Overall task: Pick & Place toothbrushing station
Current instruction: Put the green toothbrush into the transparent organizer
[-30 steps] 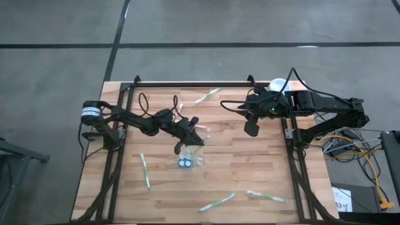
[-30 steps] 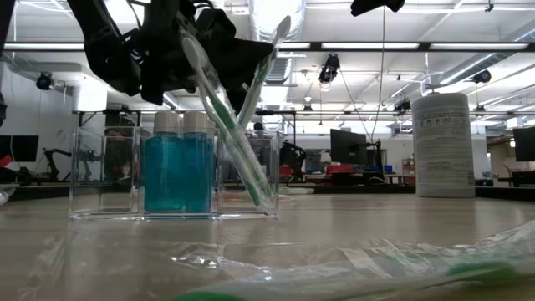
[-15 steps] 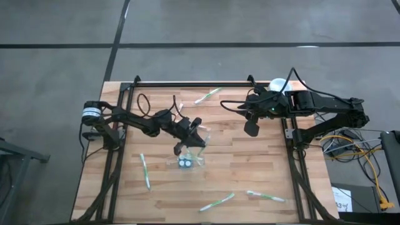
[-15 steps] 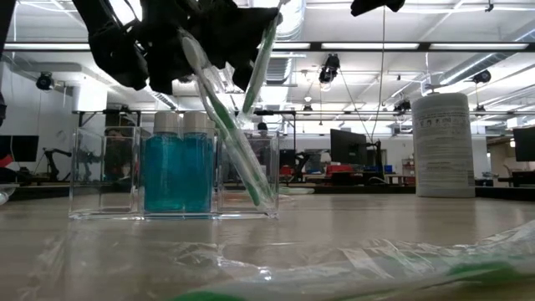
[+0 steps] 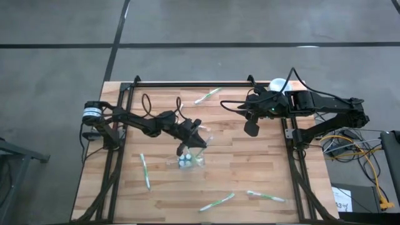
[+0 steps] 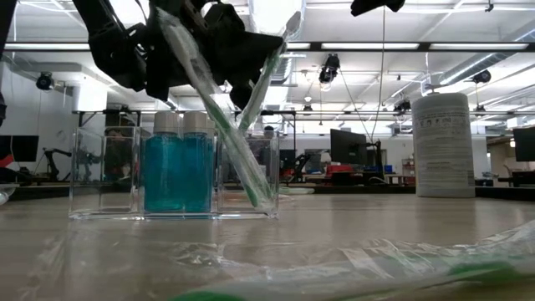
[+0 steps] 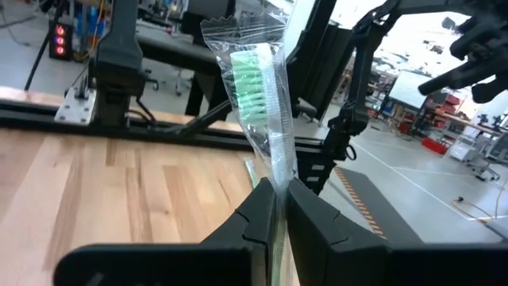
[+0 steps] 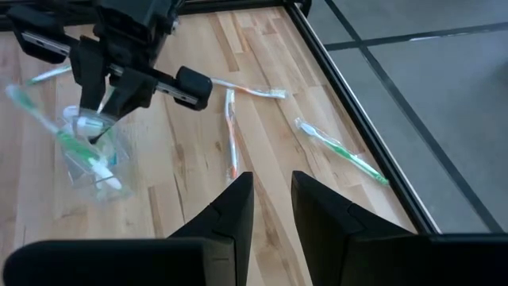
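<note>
A clear organizer (image 6: 109,176) stands mid-table (image 5: 187,161) with four blue bottles (image 6: 177,167) in its middle compartments. Its right compartment holds two wrapped green toothbrushes that cross each other. One (image 6: 213,100) leans toward the left, its lower end in the compartment's corner. The other (image 6: 288,25) stands steep, head up, with my left gripper (image 5: 190,140) shut on it just above the organizer. My right gripper (image 5: 250,129) hangs high at the far right, open (image 8: 272,179) and with nothing between its fingers. My left gripper pinches the wrapped toothbrush between its two fingers on the handle just below the bristle head (image 7: 274,171). The fingers come level from the table's left and lie across the brush. The head (image 7: 254,87) sticks up past the fingers in its clear wrapper; the lower end is hidden behind them.
Loose wrapped toothbrushes lie on the table at the left (image 5: 145,170), near edge (image 5: 217,201), near right (image 5: 265,197) and far side (image 5: 208,95). A white canister (image 6: 443,142) stands at the far right. Crumpled clear wrapping (image 6: 334,259) lies close to the low camera.
My left gripper has stayed over the organizer, shut on its brush. The brush's head has swayed left and then back to the right. The other brush in the compartment has tipped further toward the table's left, so its top end stands higher.
</note>
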You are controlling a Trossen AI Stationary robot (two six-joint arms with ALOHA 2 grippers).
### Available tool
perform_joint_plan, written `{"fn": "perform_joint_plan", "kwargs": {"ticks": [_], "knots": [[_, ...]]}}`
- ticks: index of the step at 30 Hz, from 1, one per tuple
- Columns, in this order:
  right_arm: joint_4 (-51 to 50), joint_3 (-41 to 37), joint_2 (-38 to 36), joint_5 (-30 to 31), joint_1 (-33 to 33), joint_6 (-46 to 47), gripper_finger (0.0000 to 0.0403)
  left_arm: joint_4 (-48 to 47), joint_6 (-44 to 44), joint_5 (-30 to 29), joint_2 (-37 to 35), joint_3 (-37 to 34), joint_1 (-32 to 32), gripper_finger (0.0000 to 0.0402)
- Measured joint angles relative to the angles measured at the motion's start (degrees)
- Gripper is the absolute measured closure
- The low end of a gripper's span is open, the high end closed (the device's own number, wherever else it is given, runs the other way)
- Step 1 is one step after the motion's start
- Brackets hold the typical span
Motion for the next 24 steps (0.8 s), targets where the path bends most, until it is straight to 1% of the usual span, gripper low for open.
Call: {"fn": "perform_joint_plan", "kwargs": {"ticks": [14, 19, 24], "knots": [[0.00, 0.00, 0.00, 0.00, 0.04, 0.00, 0.0321, -1.20, 1.41, -1.56, 0.00, -0.11, -0.15, 0.0372], [0.00, 0.00, 0.00, 0.00, 0.02, 0.00, 0.0321, -1.21, 0.74, -4.02, -0.14, -0.13, -0.15, 0.0372], [0.02, 0.00, 0.00, -0.02, 0.02, 0.00, 0.0321, -1.09, 0.67, -4.17, -1.27, -0.13, -0.15, 0.0372]]}}
